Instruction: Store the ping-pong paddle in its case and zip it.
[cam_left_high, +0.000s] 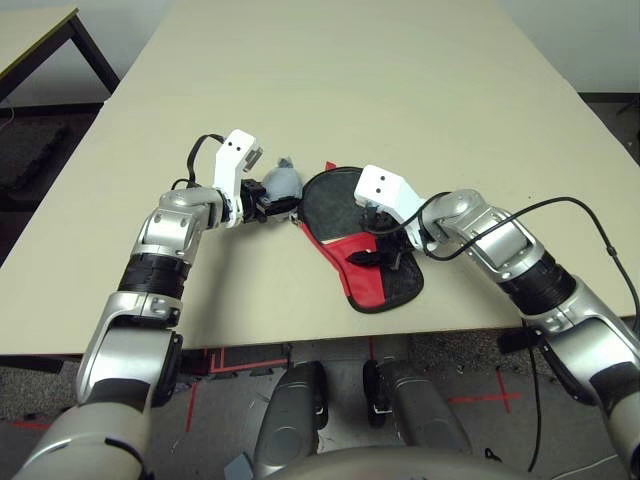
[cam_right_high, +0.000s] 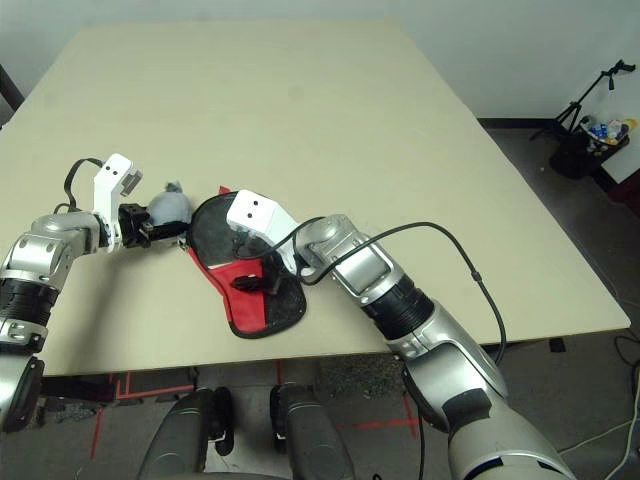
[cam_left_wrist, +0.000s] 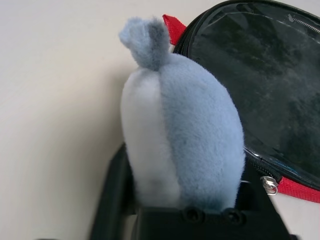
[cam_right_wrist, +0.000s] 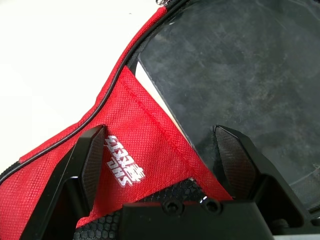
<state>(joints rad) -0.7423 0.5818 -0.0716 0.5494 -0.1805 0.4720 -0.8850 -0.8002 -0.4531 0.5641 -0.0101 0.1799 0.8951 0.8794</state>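
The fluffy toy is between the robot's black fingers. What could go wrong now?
The left gripper has its jaws around the grey plush, which touches the case. Pulling the plush away could drag the case along, since the right gripper hangs over the case with jaws open. The plush is soft and may slip free.

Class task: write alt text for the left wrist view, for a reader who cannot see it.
A small blue-grey and white plush sits between the left gripper's black fingers. Beside it on the pale table lies the case, clear side up, with red trim and a silver zipper pull.
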